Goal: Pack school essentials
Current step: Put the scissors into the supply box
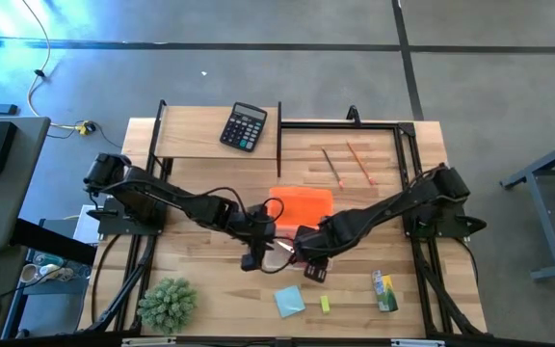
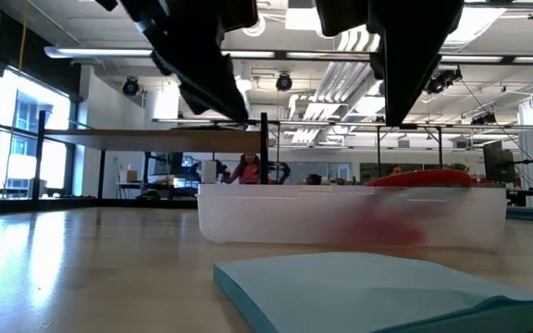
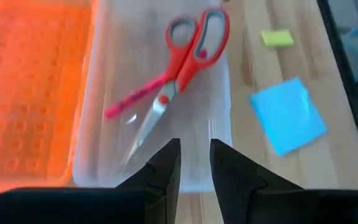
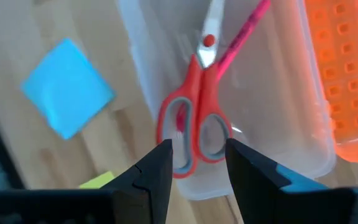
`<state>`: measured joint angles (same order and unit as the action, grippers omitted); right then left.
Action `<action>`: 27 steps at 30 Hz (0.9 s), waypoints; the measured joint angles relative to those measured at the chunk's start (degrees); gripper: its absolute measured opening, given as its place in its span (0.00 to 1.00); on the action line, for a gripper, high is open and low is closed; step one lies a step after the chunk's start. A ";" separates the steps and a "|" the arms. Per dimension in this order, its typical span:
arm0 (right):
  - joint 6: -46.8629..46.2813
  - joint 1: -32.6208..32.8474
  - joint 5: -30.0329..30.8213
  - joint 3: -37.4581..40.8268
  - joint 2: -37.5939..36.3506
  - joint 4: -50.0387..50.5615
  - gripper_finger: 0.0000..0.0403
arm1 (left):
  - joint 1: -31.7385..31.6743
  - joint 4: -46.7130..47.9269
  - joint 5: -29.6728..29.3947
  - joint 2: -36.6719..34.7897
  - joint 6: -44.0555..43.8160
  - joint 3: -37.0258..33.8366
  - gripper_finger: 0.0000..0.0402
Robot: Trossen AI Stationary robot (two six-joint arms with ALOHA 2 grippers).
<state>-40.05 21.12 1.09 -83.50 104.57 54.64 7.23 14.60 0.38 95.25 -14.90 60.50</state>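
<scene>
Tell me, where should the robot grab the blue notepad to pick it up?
Probably by two opposite edges, coming straight down from above. The blue notepad lies flat on the table, thin and square, turned cornerwise, with bare wood all round it. The right gripper, open over the clear box, is nearer; the yellow block sits close beside the pad.

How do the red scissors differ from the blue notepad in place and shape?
The red scissors lie inside the clear box, across a pink pen; the blue notepad lies outside it on the wooden table. The scissors are long, with two handle loops and metal blades; the notepad is a flat, plain square. Neither is held by a gripper.
</scene>
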 joint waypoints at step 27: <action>-0.63 2.13 0.68 0.00 6.83 0.62 0.35 | -0.03 -1.60 0.90 6.61 -3.10 0.00 0.19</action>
<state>-40.68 23.26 1.77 -83.50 111.39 55.26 7.20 13.01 1.28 101.86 -18.00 60.50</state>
